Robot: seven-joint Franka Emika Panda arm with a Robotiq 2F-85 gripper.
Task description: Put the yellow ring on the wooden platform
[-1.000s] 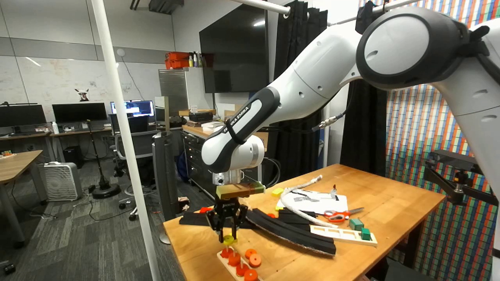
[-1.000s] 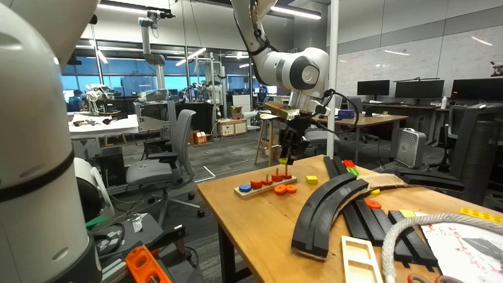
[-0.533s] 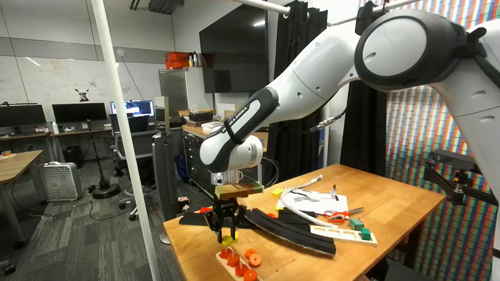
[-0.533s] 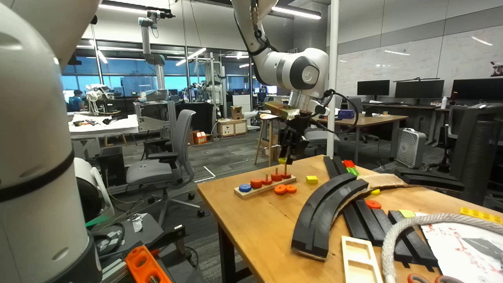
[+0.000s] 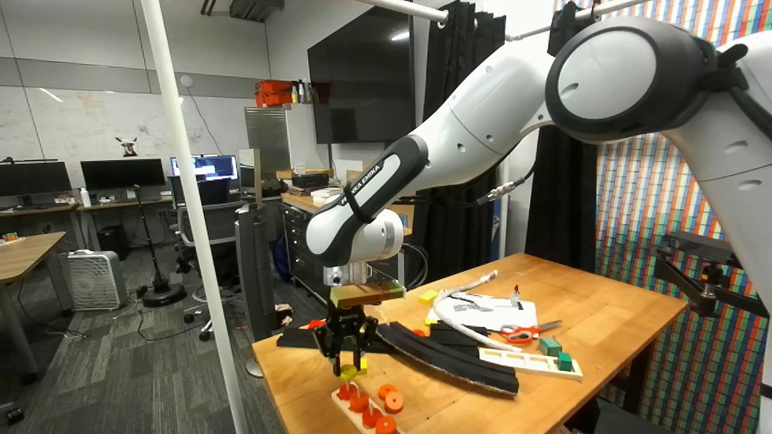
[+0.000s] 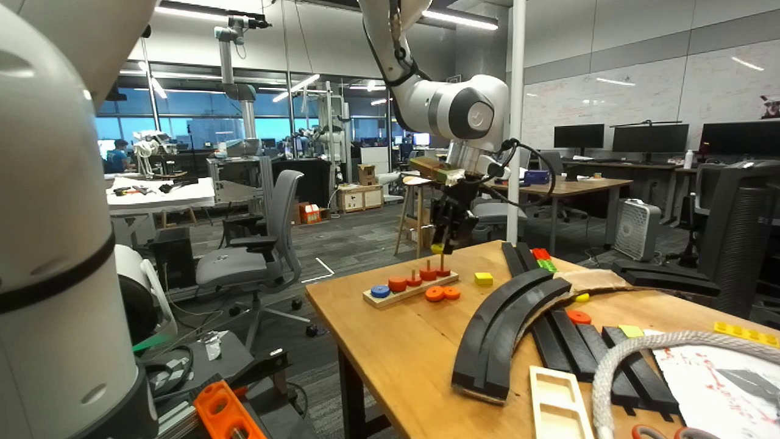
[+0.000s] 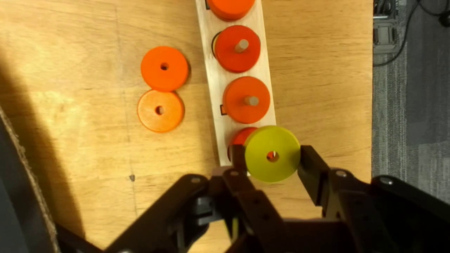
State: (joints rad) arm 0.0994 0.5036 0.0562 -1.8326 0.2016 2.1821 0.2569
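The black, two-fingered claw [image 5: 347, 369] pinches the round, flat yellow ring [image 7: 272, 140] by two opposite edges, its central hole visible in the wrist view. The ring hangs over one end of the pale, oblong wooden platform [image 7: 218, 75], above and apart from the round red disc [image 6: 443, 272] seated there. In an exterior view, a slender wooden peg [image 6: 442, 261] rises through this disc to just beneath the ring; whether its tip enters the hole cannot be told. Further red and orange discs [image 7: 239, 93] line the platform, and a round blue disc [image 6: 380, 291] occupies its opposite end. Two loose orange discs [image 7: 164, 79] lie side by side on the brown wooden worktop [image 6: 420, 347] next to the platform; a curved, black, grooved strip [image 6: 487, 332] lies farther off.
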